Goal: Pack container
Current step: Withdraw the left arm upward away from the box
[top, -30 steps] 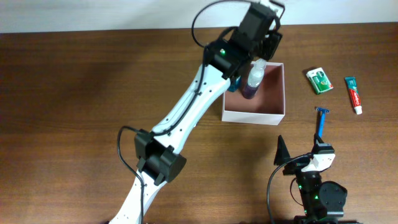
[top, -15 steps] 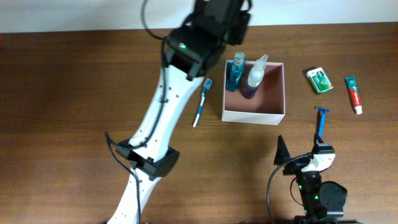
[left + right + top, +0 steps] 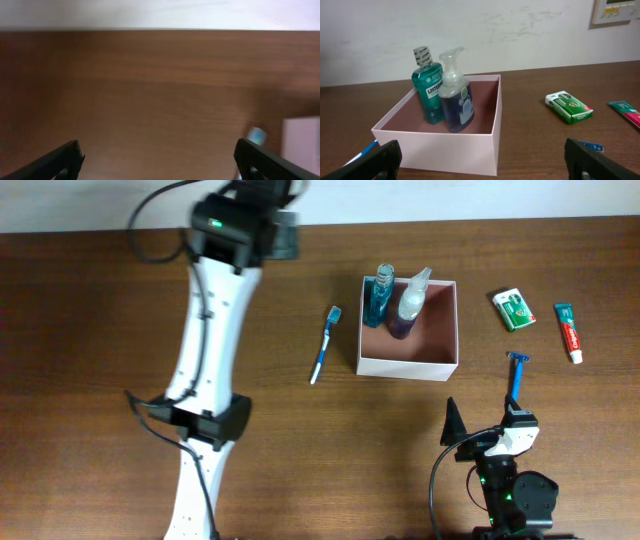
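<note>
We see mouthwash [image 3: 378,298] and soap pump [image 3: 407,308] in the container [image 3: 408,366]; our empty, wide-open left end effector [image 3: 157,150] has swung left.

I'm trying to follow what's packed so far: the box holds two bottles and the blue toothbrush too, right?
Not quite. The container does hold two bottles, the green mouthwash bottle and the pump bottle, but the blue toothbrush is not in it. It lies on the table beside the container, outside its wall. The overhead view shows this.

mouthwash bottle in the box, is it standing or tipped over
Upright. The mouthwash bottle stands on its base in the container, cap up, beside the soap pump bottle.
</note>
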`<state>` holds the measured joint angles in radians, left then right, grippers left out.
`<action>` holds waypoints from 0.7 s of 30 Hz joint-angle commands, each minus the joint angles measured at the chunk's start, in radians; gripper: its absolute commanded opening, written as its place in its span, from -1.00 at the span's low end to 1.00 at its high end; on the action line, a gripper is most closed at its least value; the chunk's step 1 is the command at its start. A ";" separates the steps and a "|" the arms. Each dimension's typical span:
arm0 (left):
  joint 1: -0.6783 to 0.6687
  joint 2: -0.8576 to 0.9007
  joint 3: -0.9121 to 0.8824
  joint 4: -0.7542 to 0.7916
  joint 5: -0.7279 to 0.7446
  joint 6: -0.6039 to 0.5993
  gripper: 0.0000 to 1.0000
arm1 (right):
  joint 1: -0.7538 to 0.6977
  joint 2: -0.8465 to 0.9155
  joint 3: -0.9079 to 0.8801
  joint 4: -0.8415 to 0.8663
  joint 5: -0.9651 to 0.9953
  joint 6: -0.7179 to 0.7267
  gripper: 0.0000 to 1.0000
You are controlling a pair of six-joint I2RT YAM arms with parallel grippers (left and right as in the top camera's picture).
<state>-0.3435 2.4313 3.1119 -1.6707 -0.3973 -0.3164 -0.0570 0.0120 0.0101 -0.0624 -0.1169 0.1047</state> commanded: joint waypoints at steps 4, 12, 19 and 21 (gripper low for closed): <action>0.132 0.014 -0.068 -0.017 0.154 -0.076 0.99 | 0.007 -0.008 -0.005 -0.006 0.008 0.001 0.97; 0.175 0.030 -0.189 -0.006 0.172 -0.076 0.98 | 0.007 -0.008 -0.005 -0.006 0.008 0.001 0.98; 0.174 0.057 -0.239 0.002 0.170 -0.076 0.98 | 0.006 -0.008 -0.005 -0.006 0.019 0.001 0.98; 0.174 0.063 -0.239 0.002 0.170 -0.076 0.98 | 0.006 -0.007 -0.005 -0.006 0.018 0.002 0.98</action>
<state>-0.1761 2.4783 2.8784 -1.6718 -0.2348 -0.3794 -0.0570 0.0120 0.0101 -0.0612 -0.1135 0.1047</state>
